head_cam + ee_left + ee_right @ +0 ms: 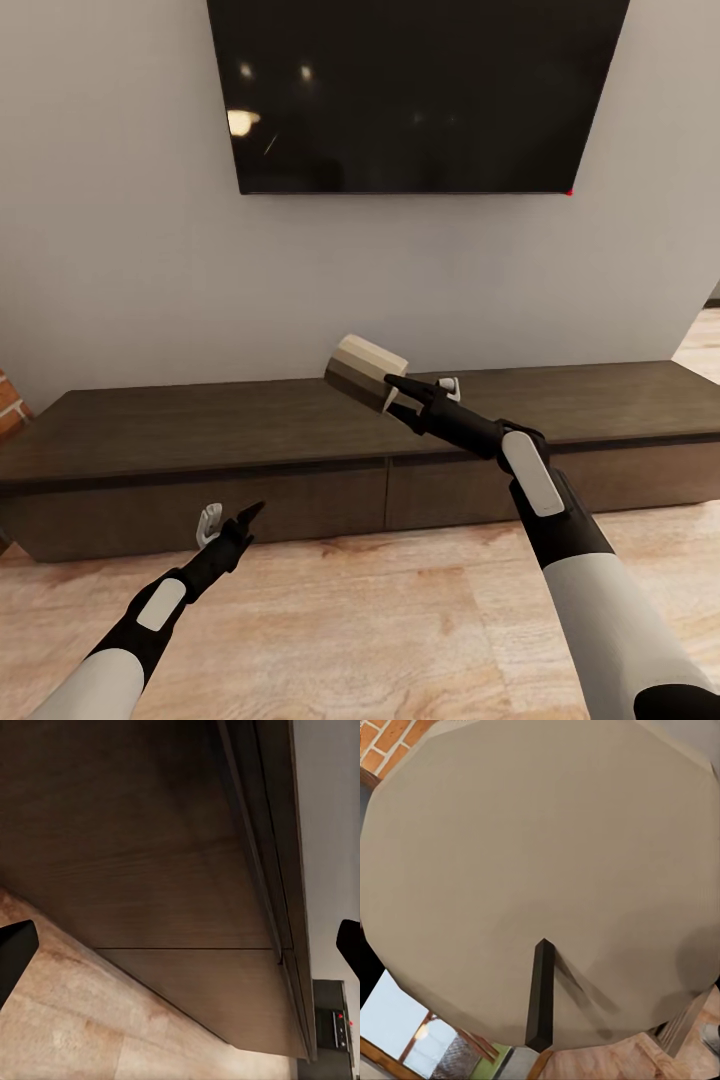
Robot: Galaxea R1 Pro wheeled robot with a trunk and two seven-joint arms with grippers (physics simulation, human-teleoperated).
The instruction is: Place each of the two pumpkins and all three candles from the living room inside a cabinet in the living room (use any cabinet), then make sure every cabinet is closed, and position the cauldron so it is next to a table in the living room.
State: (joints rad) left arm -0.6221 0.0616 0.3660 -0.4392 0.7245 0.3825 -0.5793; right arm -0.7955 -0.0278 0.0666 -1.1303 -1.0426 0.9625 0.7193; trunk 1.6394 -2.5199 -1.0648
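Observation:
My right gripper [400, 392] is shut on a candle [366, 373], a stubby grey-brown cylinder with a paler top. It holds the candle tilted in the air, just above the top of the long dark-brown cabinet [200, 430]. In the right wrist view the candle's pale top [540, 855] and dark wick [540, 997] are seen from very close. My left gripper [230, 520] is open and empty, low in front of the cabinet's left drawer front. The left wrist view looks along the drawer fronts [150, 870], and the left gripper [181, 949] has its fingertips wide apart. Both drawer fronts look shut.
A large black TV [415, 90] hangs on the grey wall above the cabinet. A strip of red brick [8, 405] shows at the far left. Pale wood floor [380, 620] runs in front of the cabinet.

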